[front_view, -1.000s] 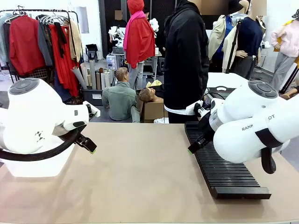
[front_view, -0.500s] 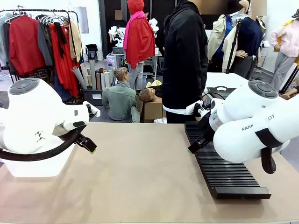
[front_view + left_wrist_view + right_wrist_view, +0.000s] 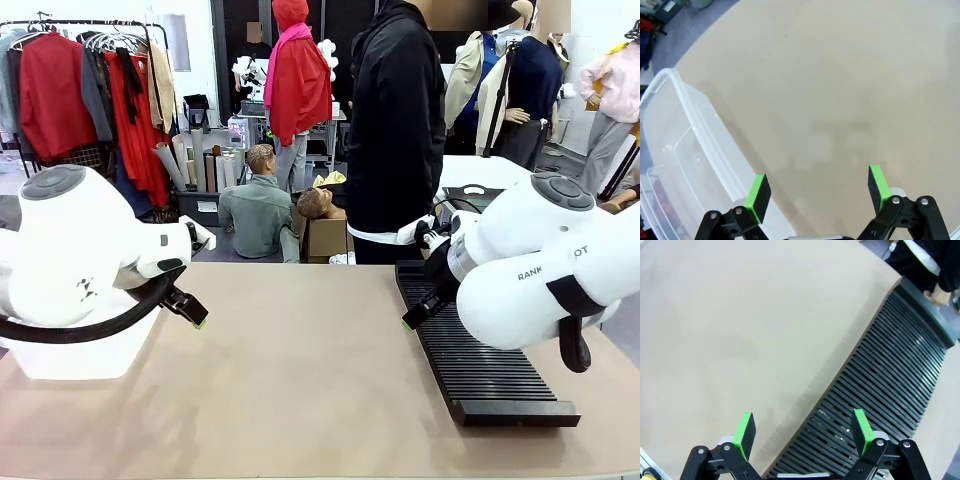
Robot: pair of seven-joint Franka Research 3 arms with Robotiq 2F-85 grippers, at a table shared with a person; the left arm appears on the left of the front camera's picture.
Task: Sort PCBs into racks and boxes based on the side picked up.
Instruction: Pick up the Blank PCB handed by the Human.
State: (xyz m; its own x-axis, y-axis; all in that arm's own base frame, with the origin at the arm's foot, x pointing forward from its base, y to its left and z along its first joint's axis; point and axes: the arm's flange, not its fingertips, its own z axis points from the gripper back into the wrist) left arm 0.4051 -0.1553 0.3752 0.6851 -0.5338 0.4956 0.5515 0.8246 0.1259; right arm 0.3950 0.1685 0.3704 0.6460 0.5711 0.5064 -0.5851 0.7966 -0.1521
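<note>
The PCBs are out of view. The long black slotted rack [image 3: 480, 360] lies on the right of the tan table, running from the far edge toward me. My right gripper [image 3: 409, 322] hangs open just left of it; in the right wrist view its green pads [image 3: 744, 428] straddle the rack's [image 3: 890, 375] left edge with nothing between them. The clear plastic box [image 3: 100, 355] stands at the left under my left arm. My left gripper [image 3: 200, 321] is open above bare table, right beside the box's rim [image 3: 700, 130], and holds nothing [image 3: 819, 186].
A person in a black top [image 3: 395, 130] stands at the far side of the table, one hand [image 3: 940, 294] at the rack's far end. The table's middle [image 3: 300, 370] is bare tan surface. Clothes rails and mannequins fill the room behind.
</note>
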